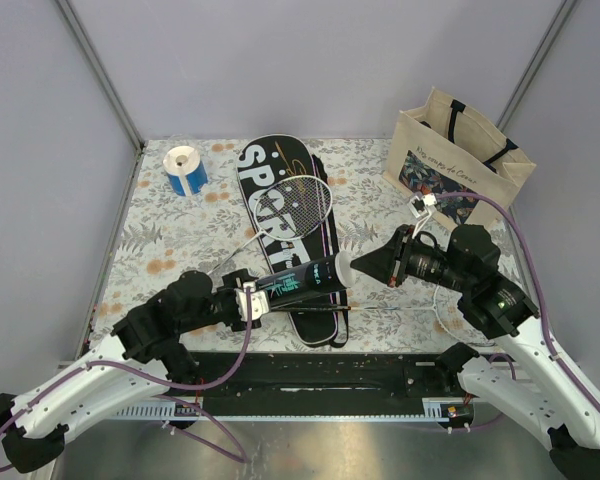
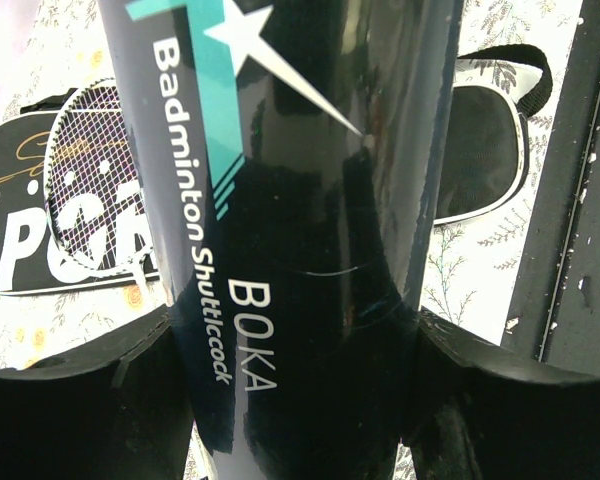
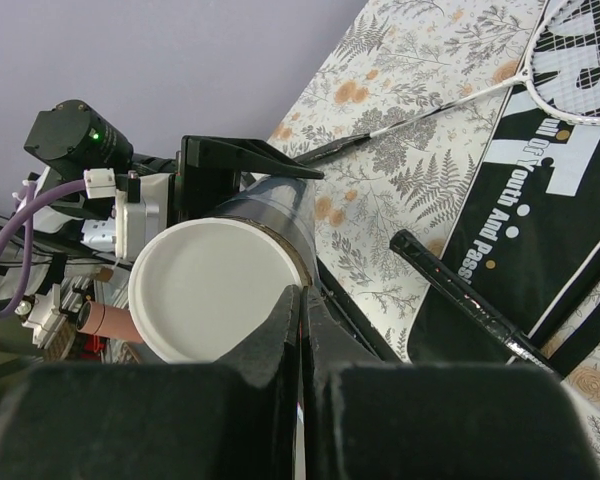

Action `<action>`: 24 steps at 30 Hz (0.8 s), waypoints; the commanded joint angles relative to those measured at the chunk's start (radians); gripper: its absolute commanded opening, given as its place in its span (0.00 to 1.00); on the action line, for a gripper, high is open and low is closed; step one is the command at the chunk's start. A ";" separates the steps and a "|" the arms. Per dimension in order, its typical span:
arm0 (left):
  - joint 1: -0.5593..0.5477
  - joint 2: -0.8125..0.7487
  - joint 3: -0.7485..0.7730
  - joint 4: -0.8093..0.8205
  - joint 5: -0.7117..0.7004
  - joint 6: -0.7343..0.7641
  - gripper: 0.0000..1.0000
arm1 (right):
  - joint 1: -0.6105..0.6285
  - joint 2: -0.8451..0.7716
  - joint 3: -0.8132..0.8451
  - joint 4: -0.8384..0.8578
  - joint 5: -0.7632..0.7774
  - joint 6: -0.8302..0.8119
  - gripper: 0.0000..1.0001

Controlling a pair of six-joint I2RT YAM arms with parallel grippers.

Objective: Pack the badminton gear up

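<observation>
Black with teal print, the tube (image 1: pixel 300 282) is held across the near end of the SPORT case (image 1: pixel 270 190). The left gripper (image 1: pixel 252 300) grasps it close to its left end. The right gripper (image 1: pixel 360 265), jaws clenched on nothing, points at the tube's right end. A white-framed racket (image 1: pixel 305 200) lies on the case. The tote bag (image 1: pixel 460 140) stands far right and the tape roll (image 1: pixel 185 168) far left.

From the left wrist, the fingers (image 2: pixel 70 400) flank the tube (image 2: pixel 310 200), with the case (image 2: pixel 40 250) beyond on the left.

From the right wrist, the shut right gripper (image 3: pixel 302 320) sits at the rim of the tube's white cap (image 3: pixel 210 290). The racket (image 3: pixel 580 70) and case (image 3: pixel 520 230) lie to the right.
</observation>
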 commanded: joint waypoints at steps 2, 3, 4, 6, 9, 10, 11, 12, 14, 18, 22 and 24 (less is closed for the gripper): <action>-0.004 0.001 0.013 0.084 0.028 0.009 0.00 | -0.004 -0.010 -0.005 -0.015 0.030 -0.022 0.00; -0.005 -0.001 0.013 0.086 0.028 0.009 0.00 | -0.002 -0.013 -0.005 -0.016 0.036 -0.023 0.00; -0.004 -0.001 0.013 0.086 0.027 0.009 0.00 | -0.002 -0.011 -0.005 -0.018 0.042 -0.025 0.00; -0.004 -0.001 0.013 0.086 0.028 0.009 0.00 | -0.002 -0.013 -0.005 -0.023 0.050 -0.028 0.00; -0.004 0.001 0.013 0.086 0.030 0.009 0.00 | -0.002 -0.005 -0.003 -0.026 0.051 -0.029 0.00; -0.004 0.001 0.013 0.086 0.028 0.009 0.00 | -0.002 -0.004 -0.002 -0.026 0.051 -0.031 0.00; -0.004 -0.001 0.013 0.084 0.028 0.010 0.00 | -0.002 -0.005 -0.002 -0.030 0.054 -0.031 0.00; -0.004 -0.001 0.015 0.086 0.030 0.010 0.00 | -0.002 -0.004 -0.003 -0.030 0.056 -0.029 0.00; -0.004 -0.002 0.015 0.086 0.030 0.010 0.00 | -0.004 -0.005 -0.002 -0.032 0.057 -0.031 0.00; -0.005 -0.004 0.012 0.084 0.030 0.010 0.00 | -0.002 -0.001 0.004 -0.042 0.054 -0.035 0.00; -0.004 -0.004 0.015 0.087 0.028 0.010 0.00 | -0.004 0.010 0.017 -0.069 0.039 -0.049 0.00; -0.004 -0.004 0.010 0.086 0.030 0.010 0.00 | -0.002 0.013 0.020 -0.070 0.030 -0.046 0.09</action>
